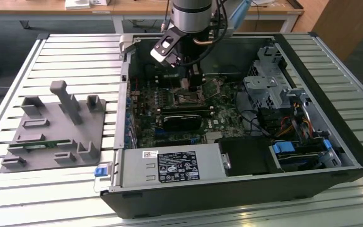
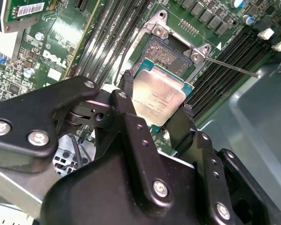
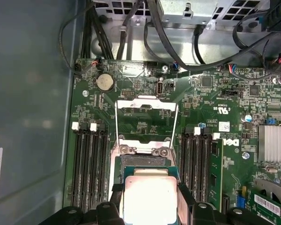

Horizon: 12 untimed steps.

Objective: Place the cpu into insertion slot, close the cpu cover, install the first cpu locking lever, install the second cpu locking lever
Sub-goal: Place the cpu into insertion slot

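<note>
- Gripper (image 2: 157,100) is clamped on the cpu (image 2: 159,91), one finger on each of two opposite edges, silvery top facing the camera.
- The cpu hangs over the near edge of the insertion slot (image 2: 165,51). It is not seated, and most of the dark pin field is uncovered.
- cpu cover (image 3: 129,102) is flipped open and stands up from the board, beyond the socket.
- One locking lever (image 2: 234,67) sticks out free and looks unlatched.
- Progress, my read: step one is mid-way. The cover and both levers are not yet done.
- In the exterior view, the arm comes down from 12 o'clock, with the gripper right above the socket near the middle of the computer case (image 1: 332,142).
- From the socket: black card (image 1: 181,119) at 6 o'clock, drive cage (image 1: 266,87) at 3 o'clock, power supply (image 1: 168,168) further out at 6 o'clock.
- Grey fixture block (image 1: 49,130) sits on the slatted table (image 1: 17,198) at 9 o'clock of the case, well apart.
- Memory slots (image 3: 89,168) flank the socket closely on both sides. Nothing lies across the socket itself.
</note>
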Tool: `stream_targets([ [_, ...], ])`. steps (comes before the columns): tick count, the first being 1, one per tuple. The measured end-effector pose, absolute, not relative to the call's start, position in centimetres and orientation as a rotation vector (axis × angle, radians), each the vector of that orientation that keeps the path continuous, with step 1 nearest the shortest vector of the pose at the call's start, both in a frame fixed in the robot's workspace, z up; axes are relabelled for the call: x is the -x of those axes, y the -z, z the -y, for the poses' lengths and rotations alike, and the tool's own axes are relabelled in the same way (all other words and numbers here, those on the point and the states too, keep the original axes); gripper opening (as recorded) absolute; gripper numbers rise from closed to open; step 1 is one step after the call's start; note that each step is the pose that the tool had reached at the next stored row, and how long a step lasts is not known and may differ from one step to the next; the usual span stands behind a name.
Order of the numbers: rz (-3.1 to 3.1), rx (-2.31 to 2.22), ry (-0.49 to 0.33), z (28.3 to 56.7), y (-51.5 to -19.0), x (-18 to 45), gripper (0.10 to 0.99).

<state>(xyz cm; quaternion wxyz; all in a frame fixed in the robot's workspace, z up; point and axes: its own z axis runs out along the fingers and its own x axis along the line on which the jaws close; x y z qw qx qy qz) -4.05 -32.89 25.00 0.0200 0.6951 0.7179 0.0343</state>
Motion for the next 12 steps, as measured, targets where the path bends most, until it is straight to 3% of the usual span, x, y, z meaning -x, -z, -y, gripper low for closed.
stream_targets([
  [12,-2.227,-2.157,-0.105,32.88,-23.95,4.05,0.537],
])
